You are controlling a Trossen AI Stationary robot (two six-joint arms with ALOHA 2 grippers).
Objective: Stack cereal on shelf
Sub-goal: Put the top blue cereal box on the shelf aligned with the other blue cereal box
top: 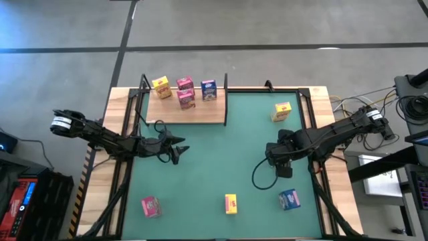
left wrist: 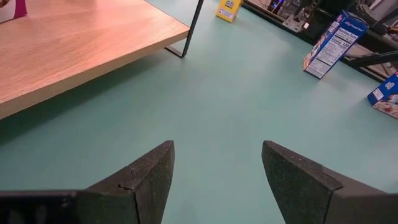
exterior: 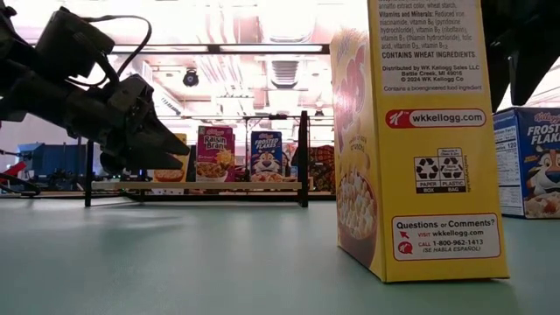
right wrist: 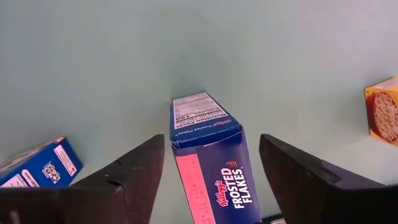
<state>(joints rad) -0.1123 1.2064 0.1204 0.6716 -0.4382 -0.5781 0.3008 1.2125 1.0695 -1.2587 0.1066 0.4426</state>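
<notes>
Fingers [right wrist: 134, 171] astride blue cereal box [right wrist: 208, 158]

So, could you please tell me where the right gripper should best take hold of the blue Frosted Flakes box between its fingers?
Probably near its upper end, coming straight down from above. The blue Frosted Flakes box stands between the open fingers of the right gripper with a gap on each side, so closing squarely on those two opposite faces should hold it.
</notes>
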